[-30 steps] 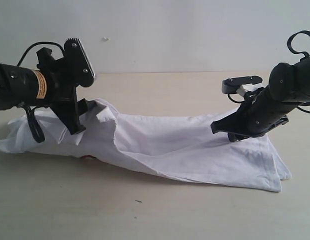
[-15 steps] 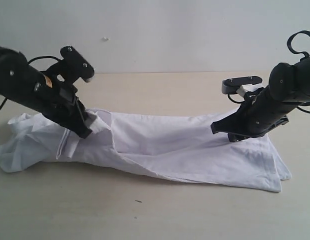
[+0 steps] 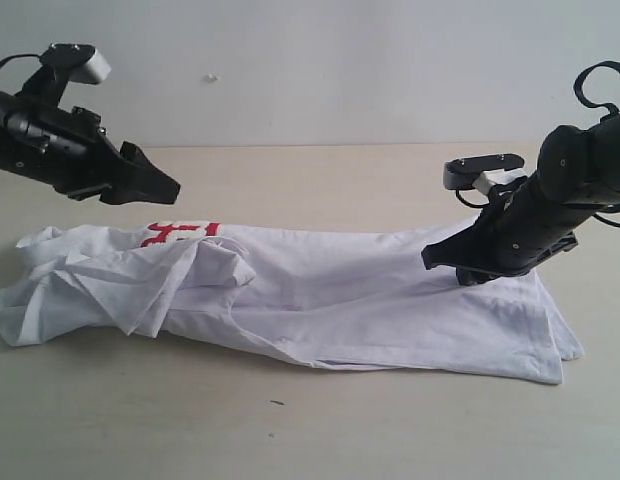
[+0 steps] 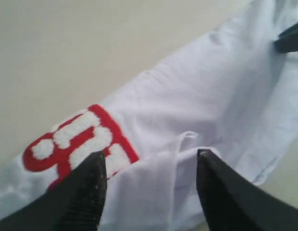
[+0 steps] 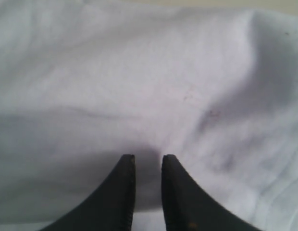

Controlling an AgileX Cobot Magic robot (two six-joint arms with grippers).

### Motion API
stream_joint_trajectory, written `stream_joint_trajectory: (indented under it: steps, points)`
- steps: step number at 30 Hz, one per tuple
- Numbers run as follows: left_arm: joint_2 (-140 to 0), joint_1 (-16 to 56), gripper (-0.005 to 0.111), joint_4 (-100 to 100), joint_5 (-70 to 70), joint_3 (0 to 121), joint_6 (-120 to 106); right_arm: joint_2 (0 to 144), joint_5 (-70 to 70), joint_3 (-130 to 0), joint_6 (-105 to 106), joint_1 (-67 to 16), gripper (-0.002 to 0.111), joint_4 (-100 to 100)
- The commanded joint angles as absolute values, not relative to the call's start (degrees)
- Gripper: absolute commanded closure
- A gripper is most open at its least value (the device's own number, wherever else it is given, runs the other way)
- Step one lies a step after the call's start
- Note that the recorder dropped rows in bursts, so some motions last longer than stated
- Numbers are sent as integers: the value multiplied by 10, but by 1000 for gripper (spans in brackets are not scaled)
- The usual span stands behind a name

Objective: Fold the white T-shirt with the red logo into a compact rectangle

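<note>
1. The white T-shirt (image 3: 370, 300) lies on the table (image 3: 320, 430), and its long axis runs from side to side in the exterior view. It is already narrowed into a long band, so we judge the fold is about half done.
2. The left end of the band is crumpled into loose folds. The red logo (image 3: 180, 233) shows only in part, at the far edge of this end.
3. The left gripper (image 3: 155, 185) hangs in the air with its jaws wide apart and nothing between them. It is above the crumpled end, on its far side, and does not touch the cloth.
4. From this gripper, the logo and the loose folds lie just below and a little toward the near side. In the left wrist view they sit directly under the open jaws.
5. The right gripper (image 3: 445, 262) is down on the other end, with its jaws almost together. The cloth lies flat under it, so it does not seem to pinch a fold of the shirt.
6. The left arm is clearly the nearer one to the crumpled end. We think that the next move belongs to it, which is to descend and take this end.
</note>
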State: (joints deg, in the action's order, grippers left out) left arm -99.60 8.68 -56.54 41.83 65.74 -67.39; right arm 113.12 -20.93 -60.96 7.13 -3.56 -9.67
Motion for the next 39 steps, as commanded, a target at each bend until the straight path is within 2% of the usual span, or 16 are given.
stream_joint_trajectory:
  steps: [1, 6, 8, 11, 15, 30, 39]
  points:
    - [-949, 126, 52, -507, 458, 653, -686, 1127, -209, -609, 77, -33, 86, -98]
    - [-881, 241, 52, -253, 359, 560, -449, 1127, -209, -609, 77, -33, 86, -105]
    - [-867, 286, 57, -134, 324, 520, -341, 1127, -209, -609, 77, -33, 86, -112]
    - [-862, 338, 74, 59, 286, 463, -172, 1127, -209, -609, 77, -33, 86, -115]
    - [-870, 369, 107, 257, 270, 429, 16, 1127, -211, -609, 75, -33, 86, -116]
    - [-931, 375, 107, 193, 199, 427, 19, 1127, -211, -609, 76, -33, 86, -116]
    - [-990, 342, 107, 208, 211, 451, 17, 1127, -216, -609, 76, -33, 86, -116]
